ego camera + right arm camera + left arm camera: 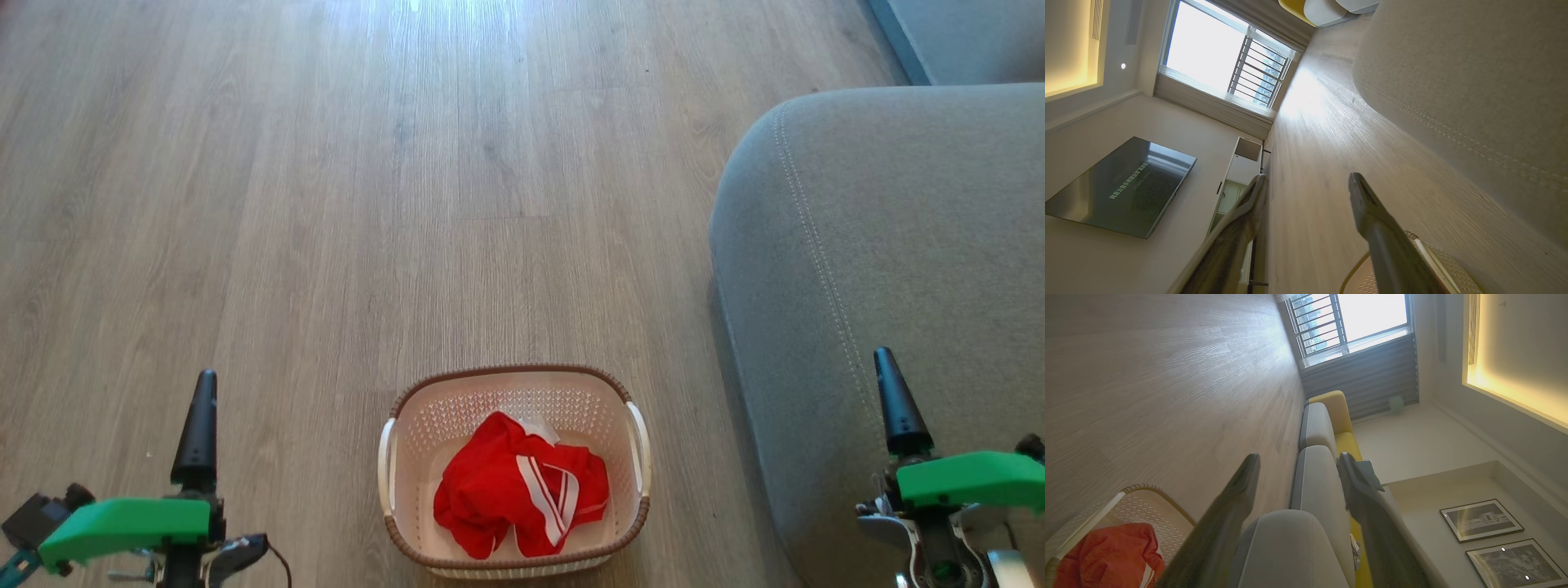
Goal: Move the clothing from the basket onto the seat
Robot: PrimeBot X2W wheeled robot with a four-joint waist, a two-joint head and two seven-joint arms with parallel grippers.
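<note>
Clothing (518, 482) lies heaped in the basket (514, 374), which stands on the floor (326, 204) near the seat (882, 245). Left gripper (1299, 457) and right gripper (1308, 177): jaws spread, empty. First pickup judged not begun; next, one gripper must descend onto the heap.

**A home living room**

I work beside the grey seat (882, 286), on a wood-plank floor (408, 163). Across the floor from the seat are a wall television (1122, 188) and a white cabinet (1241, 167). Framed pictures (1481, 520) hang behind the seat, and a railed window (1216, 57) lies past its far end.
</note>
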